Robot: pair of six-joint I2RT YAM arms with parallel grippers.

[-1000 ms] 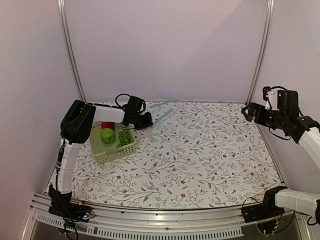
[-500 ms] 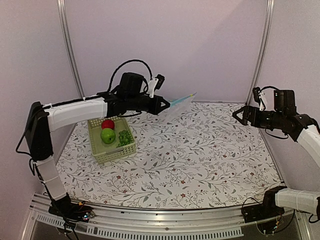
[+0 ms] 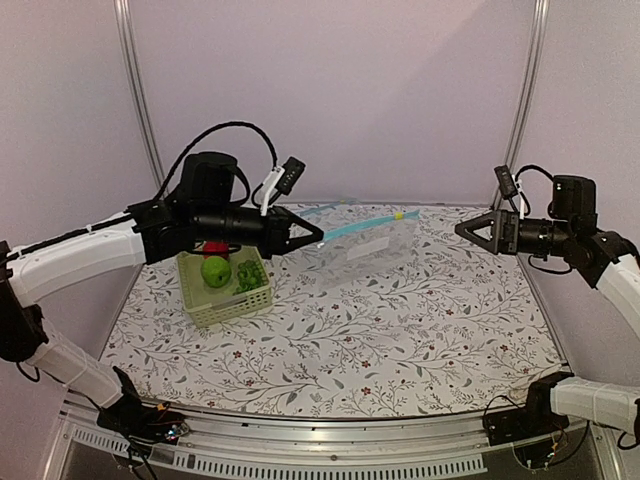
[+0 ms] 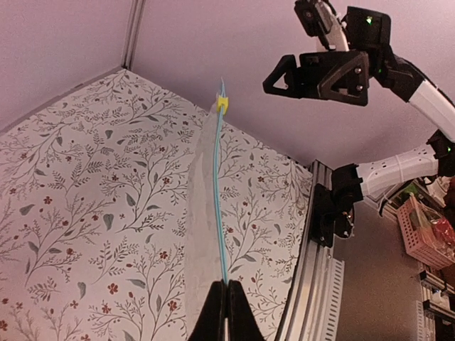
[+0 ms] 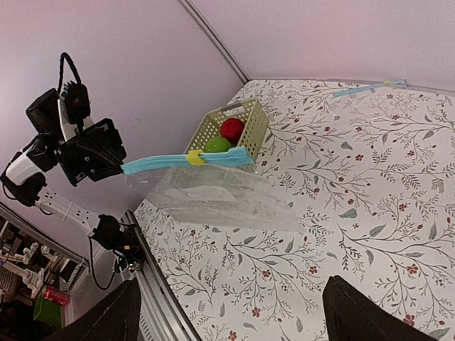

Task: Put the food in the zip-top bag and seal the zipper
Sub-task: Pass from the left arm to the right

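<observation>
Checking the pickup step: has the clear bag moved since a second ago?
Yes. The bag has gone up and to the right, away from the basket, and now hangs clear of the table, pinched at its blue strip by the left gripper.

This is a robotics lab, set up as an enclosed test cell rather than a home or kitchen. Plain pale panel walls [image 3: 340,90] close in the back and sides. Bare aluminium posts [image 3: 141,100] rise at the upper left and upper right of the top view. A slotted aluminium rail [image 3: 320,440] runs along the bottom edge, where two white-and-black robot arms [image 3: 80,255] are bolted, with loose black cables [image 3: 225,130] looping over them. The floral tablecloth [image 3: 400,330] is the only domestic touch. Beyond the table, at the lower right of the left wrist view, a pink basket [image 4: 426,234] sits on what may be shelving. The lower left corner of the right wrist view shows blurred floor clutter [image 5: 28,284].
</observation>
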